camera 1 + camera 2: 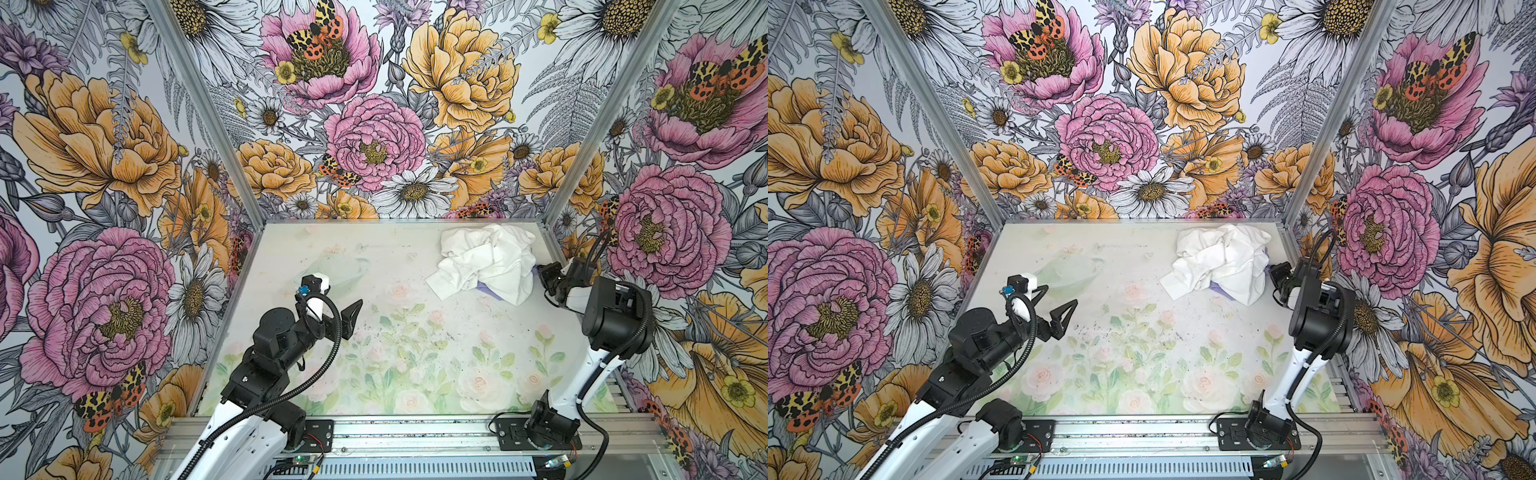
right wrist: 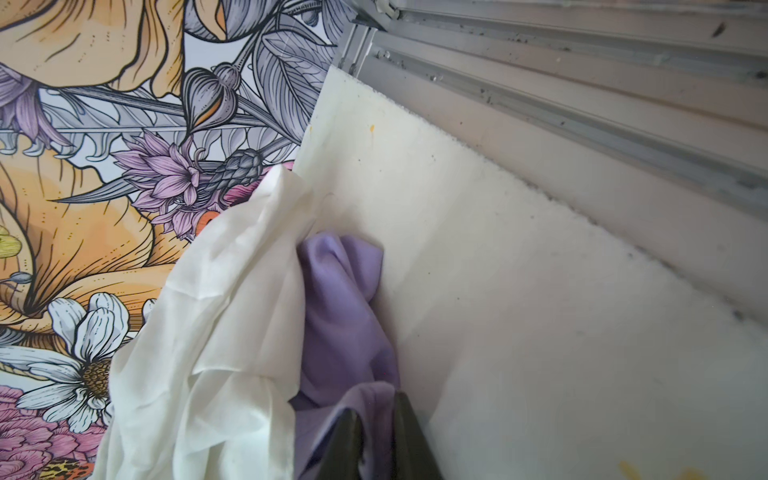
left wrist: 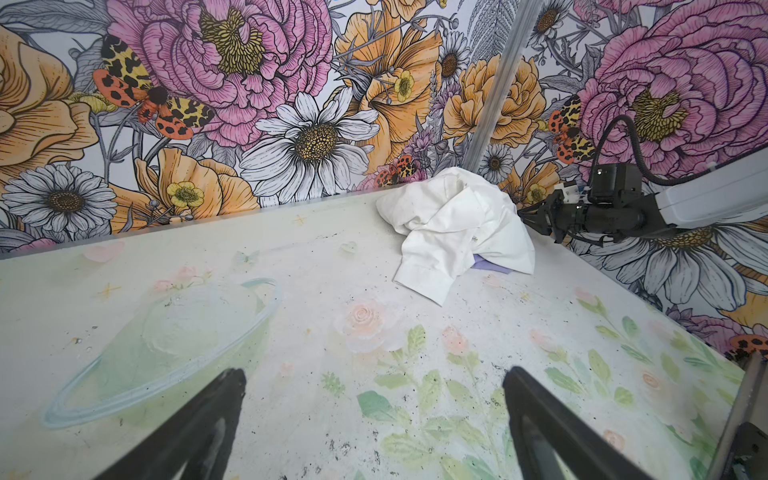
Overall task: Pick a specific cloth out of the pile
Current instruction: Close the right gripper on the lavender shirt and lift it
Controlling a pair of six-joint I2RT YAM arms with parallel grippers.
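The right pincer (image 2: 376,405) has its jaws pressed together on a fold of the lavender cloth (image 2: 340,291), which bunches just ahead of its tips. The white pile (image 2: 208,332) drapes over the cloth just beside the tips, and both rest on the surface (image 2: 540,291). The left pincer (image 3: 374,370), well apart from the pile, has its jaws spread wide and holds nothing.

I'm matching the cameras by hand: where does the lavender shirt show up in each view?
Top view: lavender shirt peeks from the near edge of the white pile.
Top view: same sliver, under the pile.
Left wrist: small patch beneath the pile.
Right wrist: large, central, beside the pile.
Shared landmark: the white pile.
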